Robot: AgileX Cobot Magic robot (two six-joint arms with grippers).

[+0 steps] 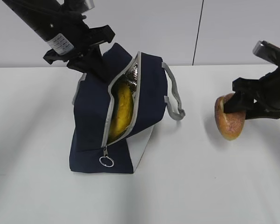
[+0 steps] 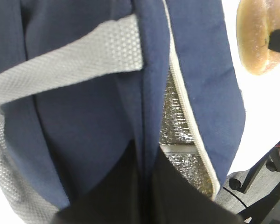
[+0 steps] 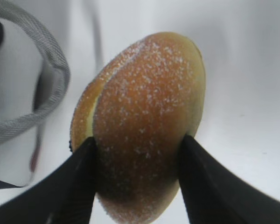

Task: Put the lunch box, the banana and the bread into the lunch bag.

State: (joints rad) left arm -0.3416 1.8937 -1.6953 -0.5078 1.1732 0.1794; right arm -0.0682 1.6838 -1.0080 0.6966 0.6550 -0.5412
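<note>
The navy lunch bag stands tilted on the white table, zipper open and silver lining showing. The yellow banana lies inside the opening. My left gripper is shut on the bag's upper edge; in the left wrist view its black fingers pinch a fold of the blue fabric. Off to the right my right gripper is shut on the golden-brown bread, which hangs just above the table. Up close, the bread fills the gap between both fingers. The lunch box is hidden.
The bag's ring pull hangs at its front lower edge, and a grey strap handle loops out toward the bread. The same strap shows left of the bread in the right wrist view. Bare table lies between bag and bread.
</note>
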